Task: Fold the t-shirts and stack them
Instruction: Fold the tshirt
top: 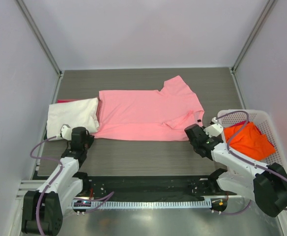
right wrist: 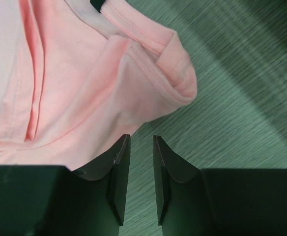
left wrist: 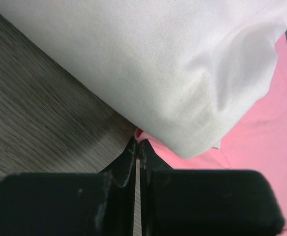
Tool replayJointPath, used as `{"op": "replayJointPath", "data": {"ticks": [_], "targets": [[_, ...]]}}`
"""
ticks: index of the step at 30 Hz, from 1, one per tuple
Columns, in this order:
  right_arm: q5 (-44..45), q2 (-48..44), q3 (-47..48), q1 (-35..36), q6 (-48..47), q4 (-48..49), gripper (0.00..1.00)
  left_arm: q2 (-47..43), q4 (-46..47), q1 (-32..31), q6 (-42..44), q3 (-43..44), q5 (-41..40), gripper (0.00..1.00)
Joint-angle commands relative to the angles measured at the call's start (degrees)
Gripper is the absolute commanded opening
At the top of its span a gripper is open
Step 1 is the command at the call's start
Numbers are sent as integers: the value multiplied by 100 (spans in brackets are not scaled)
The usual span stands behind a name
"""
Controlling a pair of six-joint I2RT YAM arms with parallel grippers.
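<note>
R pincer, jaws slightly apart & empty, should nip near edge of pink t-shirt w/o scraping desk; L pincer, jaws together, sits at opposite corner.

Matt pink cloth t-shirt, woodgrain table

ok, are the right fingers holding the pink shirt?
No, the right fingers stand apart with only bare table in the gap; the pink shirt lies beside them, not between.
</note>
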Motion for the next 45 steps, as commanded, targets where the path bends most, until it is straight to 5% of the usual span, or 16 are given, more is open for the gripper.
{"op": "replayJointPath", "data": {"ticks": [1,13,28,34,45], "targets": [[63,256,30,86,491,196,31,-92,-40,34,113,131,-131,0],[722,1276,-31,-80,975,565,41,-74,-49,43,148,149,-175,0],[651,2189,241,-670,333,1172,37,40,30,34,157,149,-166,0],[634,2225,276,-696,123,1260,1,58,48,34,166,158,-140,0],[854,953,908,-714,-606,40,1,-153,-365,34,324,552,9,0]]}}
